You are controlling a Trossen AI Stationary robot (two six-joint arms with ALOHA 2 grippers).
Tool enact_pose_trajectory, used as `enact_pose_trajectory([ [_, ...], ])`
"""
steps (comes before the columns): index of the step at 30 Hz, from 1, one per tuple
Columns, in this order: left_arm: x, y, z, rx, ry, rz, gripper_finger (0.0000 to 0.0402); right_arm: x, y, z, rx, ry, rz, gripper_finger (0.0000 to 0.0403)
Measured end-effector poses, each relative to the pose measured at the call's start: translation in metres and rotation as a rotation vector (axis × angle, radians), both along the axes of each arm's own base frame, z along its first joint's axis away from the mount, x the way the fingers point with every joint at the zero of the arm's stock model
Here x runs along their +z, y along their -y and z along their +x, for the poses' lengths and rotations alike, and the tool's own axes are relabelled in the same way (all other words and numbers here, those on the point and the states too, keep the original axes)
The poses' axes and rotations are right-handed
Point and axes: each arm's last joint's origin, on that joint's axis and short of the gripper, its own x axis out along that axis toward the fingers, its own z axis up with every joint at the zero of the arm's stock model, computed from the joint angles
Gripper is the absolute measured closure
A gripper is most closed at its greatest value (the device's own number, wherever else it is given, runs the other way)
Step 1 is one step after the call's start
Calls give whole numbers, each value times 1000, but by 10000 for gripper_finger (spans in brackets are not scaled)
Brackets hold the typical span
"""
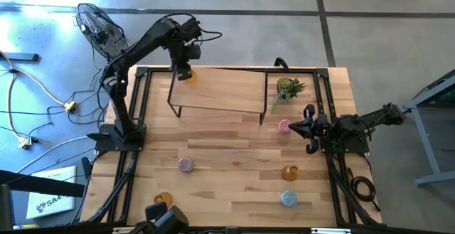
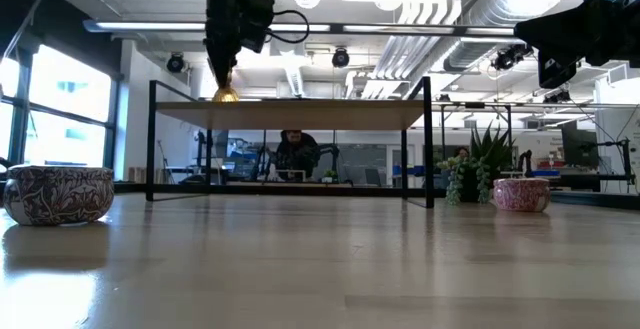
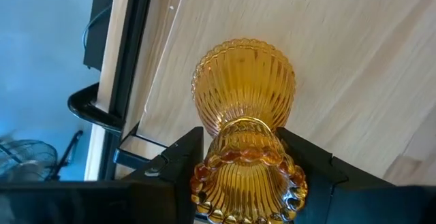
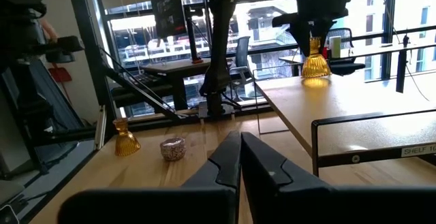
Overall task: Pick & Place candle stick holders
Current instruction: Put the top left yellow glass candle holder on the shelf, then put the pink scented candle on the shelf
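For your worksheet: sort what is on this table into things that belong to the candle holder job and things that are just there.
Job: amber holder in left gripper; two more amber holders; pink holders; blue holder; shelf.
Just there: plant; fan.

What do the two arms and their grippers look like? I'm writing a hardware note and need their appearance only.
Both arms are dark, nearly black, jointed links on black bases. The left arm carries a boxy wrist block with a black cable looping off it. The left gripper has two flat, angular black fingers. The right arm is equally dark; the right gripper has two smooth, tapering black fingers. No markings are legible.
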Motion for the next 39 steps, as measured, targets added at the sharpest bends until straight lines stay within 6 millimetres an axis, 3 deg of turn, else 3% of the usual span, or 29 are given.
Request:
enact_pose_trajectory([
  [6,0,-1,1,37,14,6,108,0,0,0,0,0,0,395],
  [10,0,-2,2,59,26,13,73,0,0,0,0,0,0,396],
  [19,2,2,4,76,-53,99,84,0,0,0,0,0,0,395],
  [28,38,32,24,-14,58,174,87,0,0,0,0,0,0,397],
  [32,64,56,31,-14,177,192,87,0,0,0,0,0,0,398],
  [39,95,124,31,-142,314,156,87,0,0,0,0,0,0,398],
])
